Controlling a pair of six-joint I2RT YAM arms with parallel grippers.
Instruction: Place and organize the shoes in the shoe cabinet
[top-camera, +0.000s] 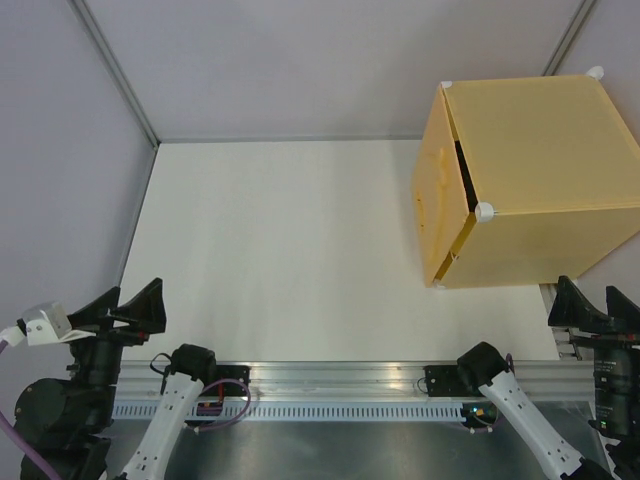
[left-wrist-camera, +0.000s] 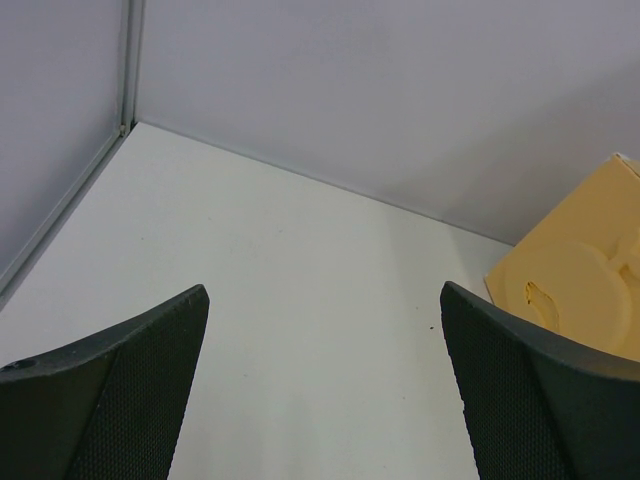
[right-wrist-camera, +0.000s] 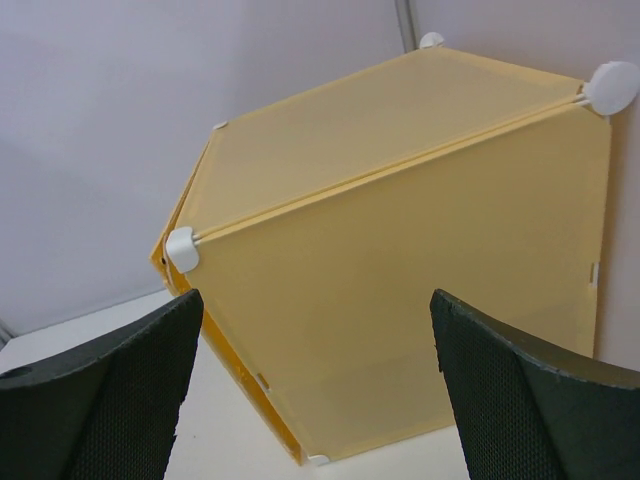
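Both pairs of jaws are hanging wide open, empty, while the shoe cabinet (top-camera: 540, 150) is standing seemingly ajar, ready for loading.

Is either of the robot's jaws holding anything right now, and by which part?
Nothing is held. The left gripper and the right gripper both have their jaws wide open and empty, apart from the cabinet.

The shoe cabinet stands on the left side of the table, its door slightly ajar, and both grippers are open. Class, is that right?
No. The shoe cabinet stands on the right side of the table, as the top external view shows. Its door is slightly ajar, and the left gripper and right gripper are both open.
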